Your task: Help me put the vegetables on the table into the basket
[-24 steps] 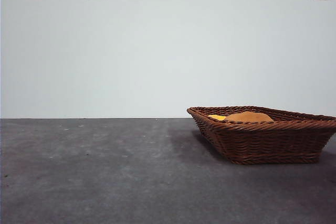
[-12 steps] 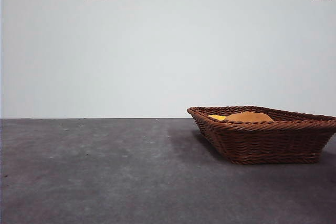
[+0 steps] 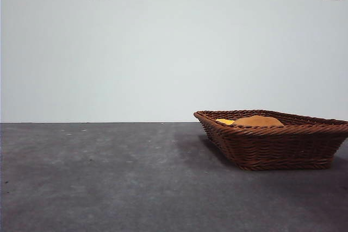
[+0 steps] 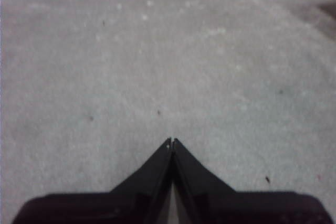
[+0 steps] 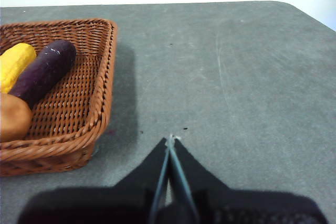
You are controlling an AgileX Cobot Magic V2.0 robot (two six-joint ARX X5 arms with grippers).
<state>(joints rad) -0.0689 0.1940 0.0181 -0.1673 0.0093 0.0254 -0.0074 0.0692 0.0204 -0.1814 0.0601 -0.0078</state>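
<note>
1. Right wrist view, nearest first: I see my right gripper [image 5: 169,141] with its two black jaws pressed together on nothing, poised over bare dark grey mottled table [image 5: 236,77], just beside the basket.
2. Left wrist view shows my left gripper [image 4: 172,142] the same way, jaws together and empty, above plain table with no vegetable in sight.
3. Further out on the right wrist view sits the shallow reddish-brown woven wicker basket [image 5: 102,87]. Inside it lie the dark purple elongated vegetable [image 5: 44,71], the bumpy yellow vegetable [image 5: 16,64] beside it, and the tan-brown potato-like lump [image 5: 11,116] touching the purple one.
4. Front view, across the table, shows the same basket [image 3: 277,148] on the right, with the lump [image 3: 256,121] and a sliver of the yellow piece [image 3: 224,121] peeking over the braided rim.
5. I judge the job finished: all three pieces are in, nothing is left on the table as far as I can see.
6. Hidden: the lump and yellow piece are cut off at the right wrist picture's edge; the purple one is behind the rim in the front view; neither arm shows there.
</note>
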